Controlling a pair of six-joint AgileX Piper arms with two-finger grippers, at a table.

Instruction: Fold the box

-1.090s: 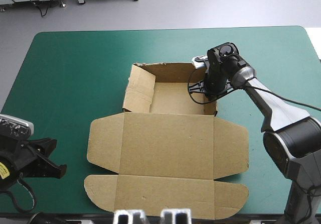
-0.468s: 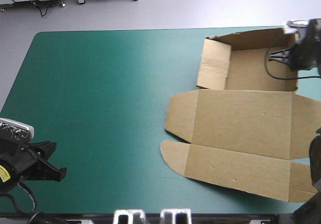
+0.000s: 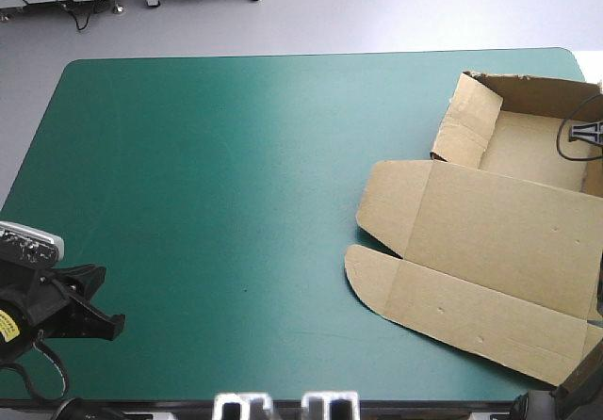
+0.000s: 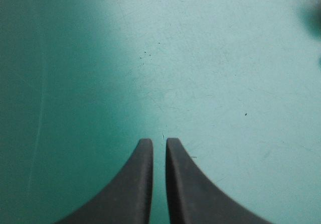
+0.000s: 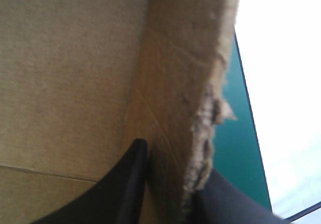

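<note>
The brown box (image 3: pixel 490 241) lies at the table's right side as an open tray with its lid flat toward the near edge. Its right part runs out of the high view. The left wall (image 3: pixel 468 119) and far wall stand raised. My right gripper (image 5: pixel 170 158) is outside the high view. In the right wrist view it is partly open around the box's raised wall (image 5: pixel 175 83), one black finger inside the tray and one outside, at a torn edge. My left gripper (image 4: pixel 155 146) is shut on nothing, over bare cover at the near left corner (image 3: pixel 89 309).
The teal-green cover (image 3: pixel 236 203) spans the table's left and middle. In the right wrist view the table's right edge (image 5: pixel 239 148) runs close beside the box's raised wall, with pale floor beyond it.
The box has slid from the table's middle to the right side, turning a little, with the right gripper on its wall leaving the high view. The left arm has not moved.
</note>
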